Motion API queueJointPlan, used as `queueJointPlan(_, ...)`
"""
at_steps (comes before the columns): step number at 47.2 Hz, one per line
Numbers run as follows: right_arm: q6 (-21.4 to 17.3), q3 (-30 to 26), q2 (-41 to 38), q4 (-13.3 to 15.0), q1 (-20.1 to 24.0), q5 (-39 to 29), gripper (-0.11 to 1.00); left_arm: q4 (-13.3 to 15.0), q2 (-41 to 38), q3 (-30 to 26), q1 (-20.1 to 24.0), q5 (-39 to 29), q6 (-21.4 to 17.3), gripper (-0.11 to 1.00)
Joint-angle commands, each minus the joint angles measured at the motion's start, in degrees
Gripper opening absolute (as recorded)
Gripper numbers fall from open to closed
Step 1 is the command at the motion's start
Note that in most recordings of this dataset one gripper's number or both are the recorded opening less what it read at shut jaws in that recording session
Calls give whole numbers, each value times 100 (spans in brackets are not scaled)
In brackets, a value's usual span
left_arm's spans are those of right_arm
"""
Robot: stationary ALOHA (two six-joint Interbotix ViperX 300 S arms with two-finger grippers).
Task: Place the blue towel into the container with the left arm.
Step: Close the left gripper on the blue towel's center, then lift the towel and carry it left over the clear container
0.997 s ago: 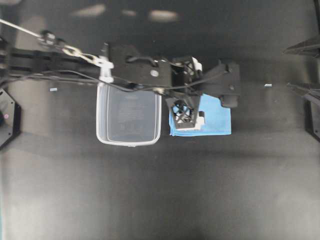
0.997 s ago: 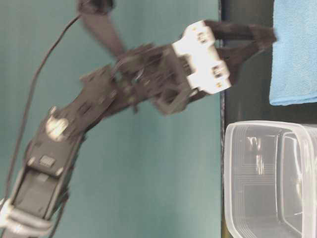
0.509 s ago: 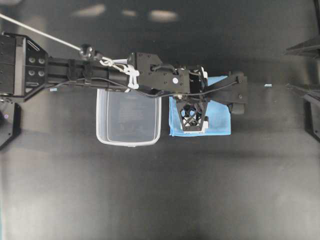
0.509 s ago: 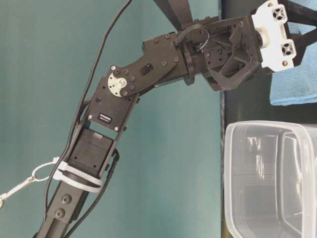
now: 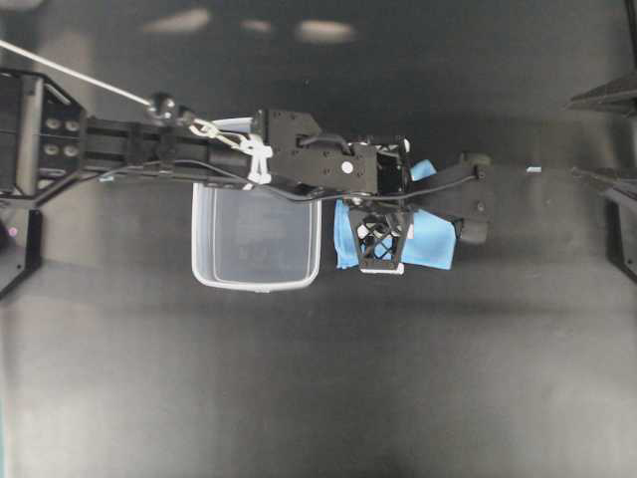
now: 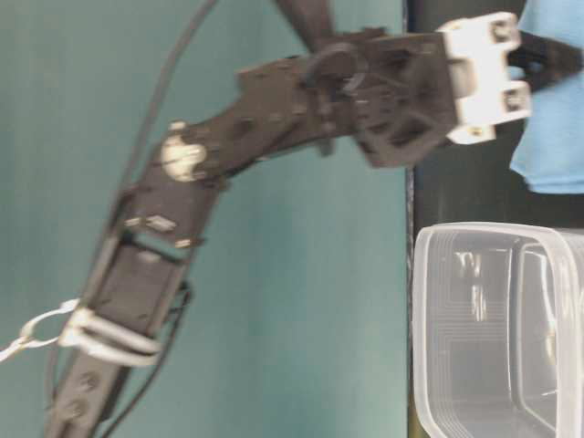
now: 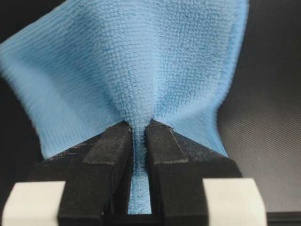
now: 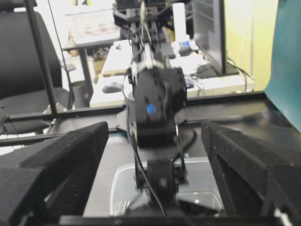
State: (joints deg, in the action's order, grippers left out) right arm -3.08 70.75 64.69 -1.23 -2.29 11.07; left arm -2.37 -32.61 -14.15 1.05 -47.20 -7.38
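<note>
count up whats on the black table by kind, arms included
blue towel: 1, pinched in the left pincer
container: 1, clear tub with nothing in it
robot arms: 2, the left arm over the tub and towel, the right pincer open at the table edge
total: 4

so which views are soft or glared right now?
Table-level: left arm motion-blurred, container sharp. Overhead: pale glare patches on the table near the top. Left wrist: crisp on blue towel. Right wrist: soft, bright background washed out.
</note>
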Motion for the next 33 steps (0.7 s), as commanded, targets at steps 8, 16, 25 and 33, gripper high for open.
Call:
queueJointPlan(8,-9,-44,-18,-18,18,26,77,-18,1274,-70,44,-281,-18,6)
queueJointPlan(16,-18,-44,-26,-26,9,26,77,-18,2241,316,167,-940,26,6)
queueJointPlan(25,-18,-44,-18,-26,18,35,77,-18,3208,1371,220,-1072,26,6)
queueJointPlan(33,-18,-44,-26,-26,18,26,77,-18,3735,2391,255,-738,18,6)
